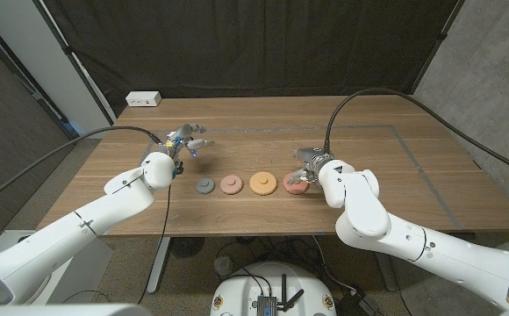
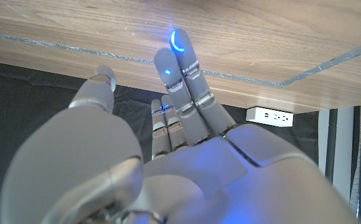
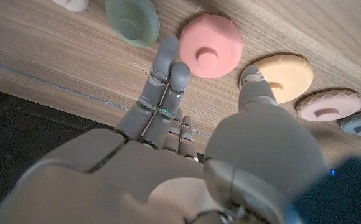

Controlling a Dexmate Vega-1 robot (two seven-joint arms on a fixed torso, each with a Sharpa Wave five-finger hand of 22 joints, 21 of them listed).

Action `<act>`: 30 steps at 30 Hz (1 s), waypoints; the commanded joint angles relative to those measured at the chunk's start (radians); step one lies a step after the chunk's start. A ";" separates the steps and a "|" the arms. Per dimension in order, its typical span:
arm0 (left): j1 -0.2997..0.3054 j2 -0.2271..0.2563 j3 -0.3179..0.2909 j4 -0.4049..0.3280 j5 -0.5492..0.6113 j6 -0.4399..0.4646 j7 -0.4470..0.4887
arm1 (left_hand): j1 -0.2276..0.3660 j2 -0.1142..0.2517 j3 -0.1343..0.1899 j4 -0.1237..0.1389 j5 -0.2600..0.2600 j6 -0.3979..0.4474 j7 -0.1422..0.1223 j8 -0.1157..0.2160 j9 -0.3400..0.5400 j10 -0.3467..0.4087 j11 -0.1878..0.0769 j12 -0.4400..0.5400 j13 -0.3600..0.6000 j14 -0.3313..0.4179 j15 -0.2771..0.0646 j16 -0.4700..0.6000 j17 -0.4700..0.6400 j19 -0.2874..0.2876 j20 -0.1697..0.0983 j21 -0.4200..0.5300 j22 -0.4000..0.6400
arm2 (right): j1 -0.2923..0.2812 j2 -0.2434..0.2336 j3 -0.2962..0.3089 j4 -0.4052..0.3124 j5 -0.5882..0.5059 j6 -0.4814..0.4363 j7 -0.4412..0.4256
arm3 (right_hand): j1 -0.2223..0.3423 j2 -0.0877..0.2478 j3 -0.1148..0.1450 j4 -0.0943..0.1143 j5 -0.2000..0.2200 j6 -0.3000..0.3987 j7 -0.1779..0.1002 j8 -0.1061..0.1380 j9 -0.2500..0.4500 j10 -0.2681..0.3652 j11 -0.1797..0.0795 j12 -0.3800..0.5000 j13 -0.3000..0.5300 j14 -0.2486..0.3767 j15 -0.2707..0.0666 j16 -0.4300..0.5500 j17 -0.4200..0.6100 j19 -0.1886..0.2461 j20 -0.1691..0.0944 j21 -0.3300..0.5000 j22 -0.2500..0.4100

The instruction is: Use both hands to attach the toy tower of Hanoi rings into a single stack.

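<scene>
The left arm (image 1: 79, 224) comes in from the lower left corner and runs up and inward, ending in the left hand (image 1: 182, 143), which is raised with its fingers (image 2: 182, 68) stretched out straight and slightly apart, holding nothing. In the left wrist view the fingertips glow blue.

The right arm (image 1: 412, 241) enters from the lower right corner, bends at a bulky joint and reaches inward. The right hand (image 1: 311, 165) is lowered near the bench. In the right wrist view its fingers (image 3: 165, 81) lie extended and close together, the thumb set apart to one side, nothing gripped between them.
</scene>
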 commanded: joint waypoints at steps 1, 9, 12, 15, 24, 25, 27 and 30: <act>-0.004 0.001 0.003 0.012 -0.003 -0.011 -0.006 | -0.002 0.011 -0.001 -0.001 0.006 0.007 -0.002 -0.004 0.005 0.009 0.000 -0.001 0.004 -0.004 -0.057 0.006 0.003 -0.007 -0.067 0.009 0.001 | -0.028 0.061 0.034 0.048 -0.097 0.031 0.104 | -0.009 -0.001 -0.003 0.000 0.000 -0.012 -0.001 -0.005 0.003 -0.004 0.002 0.001 0.003 -0.006 -0.110 0.004 -0.002 -0.004 -0.089 0.007 0.000; -0.011 0.000 0.007 0.015 -0.001 -0.012 -0.011 | -0.002 0.012 -0.002 -0.001 0.006 0.008 -0.002 -0.004 0.005 0.010 0.003 -0.002 0.004 -0.005 -0.057 0.008 0.002 -0.009 -0.067 0.014 -0.002 | -0.061 0.089 0.076 0.072 -0.134 0.061 0.138 | -0.011 -0.001 -0.006 0.000 -0.001 -0.016 0.001 -0.005 0.003 -0.009 0.006 0.000 0.002 -0.010 -0.109 0.005 -0.007 -0.010 -0.088 0.008 -0.005; -0.014 -0.001 0.008 0.017 0.000 -0.013 -0.012 | -0.002 0.012 -0.002 -0.001 0.006 0.010 -0.003 -0.004 0.005 0.013 0.000 -0.002 0.005 -0.004 -0.057 0.009 0.002 -0.009 -0.067 0.016 -0.003 | -0.073 0.101 0.091 0.083 -0.147 0.071 0.146 | -0.013 0.000 -0.007 0.000 -0.001 -0.022 0.001 -0.007 0.003 -0.011 0.006 0.001 0.001 -0.012 -0.109 0.005 -0.010 -0.011 -0.088 0.010 -0.007; -0.015 -0.003 0.009 0.018 0.002 -0.011 -0.011 | -0.003 0.012 -0.002 -0.001 0.006 0.011 -0.002 -0.004 0.005 0.014 0.001 -0.002 0.005 -0.004 -0.057 0.010 0.002 -0.009 -0.066 0.017 -0.004 | -0.082 0.113 0.105 0.094 -0.154 0.082 0.153 | -0.014 0.001 -0.007 0.001 -0.001 -0.027 0.001 -0.008 0.003 -0.011 0.006 0.001 0.001 -0.013 -0.110 0.006 -0.011 -0.012 -0.088 0.011 -0.008; -0.016 -0.005 0.009 0.023 -0.001 -0.014 -0.011 | -0.005 0.014 -0.003 0.000 0.006 0.014 -0.002 -0.004 0.005 0.020 0.001 -0.002 0.004 0.000 -0.057 0.014 0.000 -0.004 -0.070 0.025 -0.009 | -0.101 0.139 0.135 0.123 -0.166 0.117 0.174 | -0.016 0.004 -0.009 0.001 -0.001 -0.041 -0.002 -0.011 0.002 -0.015 0.005 0.001 0.000 -0.014 -0.110 0.011 -0.013 -0.013 -0.089 0.016 -0.014; -0.016 -0.005 0.009 0.023 -0.001 -0.014 -0.011 | -0.005 0.014 -0.003 0.000 0.006 0.014 -0.002 -0.004 0.005 0.021 0.001 -0.002 0.004 0.000 -0.058 0.014 0.000 -0.004 -0.071 0.025 -0.009 | -0.103 0.142 0.138 0.127 -0.169 0.119 0.177 | -0.016 0.005 -0.009 0.001 -0.001 -0.041 -0.002 -0.010 0.002 -0.015 0.005 0.001 0.000 -0.015 -0.110 0.011 -0.015 -0.013 -0.089 0.016 -0.014; -0.016 -0.005 0.009 0.024 -0.002 -0.016 -0.011 | -0.006 0.014 -0.003 0.000 0.006 0.016 -0.003 -0.003 0.005 0.023 -0.001 -0.002 0.004 0.001 -0.058 0.016 0.000 -0.004 -0.070 0.027 -0.011 | -0.106 0.145 0.143 0.131 -0.169 0.126 0.179 | -0.016 0.006 -0.010 0.000 -0.001 -0.038 -0.001 -0.008 0.002 -0.015 0.005 0.002 0.000 -0.016 -0.110 0.012 -0.016 -0.013 -0.089 0.018 -0.016; -0.016 -0.005 0.007 0.027 -0.004 -0.022 -0.012 | -0.006 0.014 -0.003 0.000 0.006 0.018 -0.003 -0.003 0.005 0.024 -0.001 -0.003 0.004 0.001 -0.058 0.016 -0.001 -0.004 -0.071 0.028 -0.013 | -0.110 0.151 0.149 0.138 -0.177 0.132 0.183 | -0.016 0.007 -0.010 0.000 0.000 -0.035 0.000 -0.006 0.001 -0.015 0.005 0.002 -0.001 -0.014 -0.110 0.017 -0.015 -0.013 -0.089 0.020 -0.018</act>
